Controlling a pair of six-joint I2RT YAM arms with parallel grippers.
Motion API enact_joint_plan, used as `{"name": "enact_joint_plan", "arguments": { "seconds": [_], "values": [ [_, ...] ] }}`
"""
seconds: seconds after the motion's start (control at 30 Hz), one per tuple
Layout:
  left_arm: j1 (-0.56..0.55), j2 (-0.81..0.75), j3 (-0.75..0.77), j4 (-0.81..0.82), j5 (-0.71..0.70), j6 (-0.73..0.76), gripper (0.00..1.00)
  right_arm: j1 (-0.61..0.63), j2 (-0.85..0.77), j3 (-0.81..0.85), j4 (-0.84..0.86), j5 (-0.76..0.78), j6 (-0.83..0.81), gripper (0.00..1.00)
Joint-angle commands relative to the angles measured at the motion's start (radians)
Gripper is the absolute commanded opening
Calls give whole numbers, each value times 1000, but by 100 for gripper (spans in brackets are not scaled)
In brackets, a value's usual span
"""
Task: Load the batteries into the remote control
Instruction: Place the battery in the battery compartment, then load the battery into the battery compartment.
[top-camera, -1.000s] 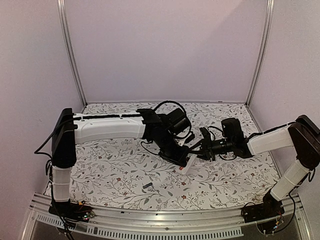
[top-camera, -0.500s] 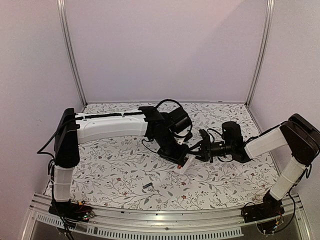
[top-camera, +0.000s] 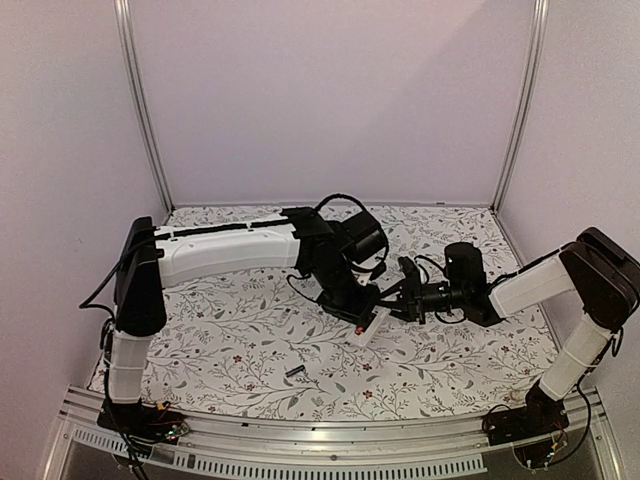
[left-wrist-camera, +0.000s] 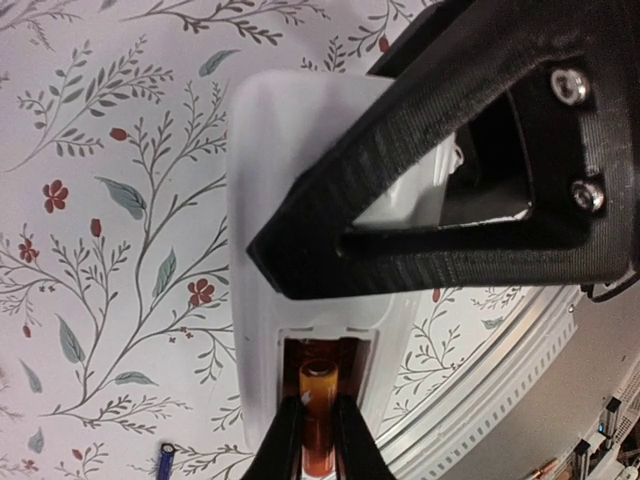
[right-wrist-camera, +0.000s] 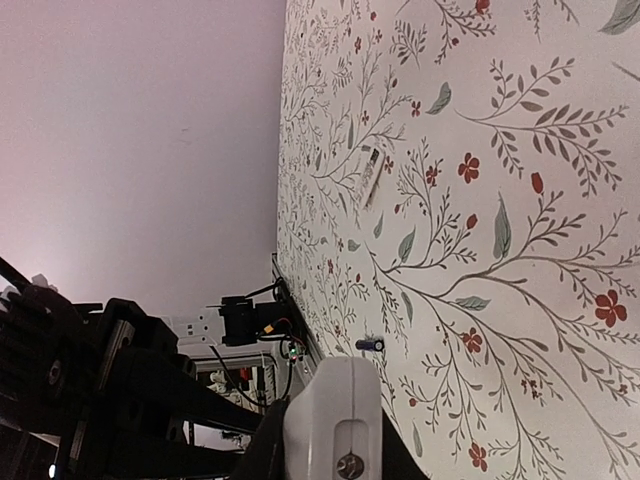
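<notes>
One orange-red battery (left-wrist-camera: 320, 392) in the bay (left-wrist-camera: 358, 360) of the white remote control (left-wrist-camera: 280, 140)

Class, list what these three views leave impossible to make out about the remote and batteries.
Left wrist view: the orange battery runs off the bottom edge, so its seating is unclear.
Left wrist view: a jaw of the right gripper covers much of the remote.
Top view: the dark battery is too small to show markings.

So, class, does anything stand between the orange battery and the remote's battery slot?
Nothing visible does. The orange battery, in the left claw, already lies in the open slot of the remote; the right claw grips the remote farther along, clear of it.
</notes>
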Motion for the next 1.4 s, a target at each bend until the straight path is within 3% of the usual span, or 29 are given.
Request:
{"name": "enact_joint_plan", "arguments": {
  "seconds": [0.0,1.0,1.13,1.37],
  "values": [
    [11,41,39,-86,-73,-3,12,12,1,-7,45,-28,10,0],
    [22,-48,22,-7,-35,9,31,12,5,-19,57,-41,16,0],
    [29,-116,-36,55,-23,27,33,13,4,-20,59,-49,16,0],
    [65,-319,-265,283,17,49,42,13,-5,-22,57,-55,23,0]
  ]
}}
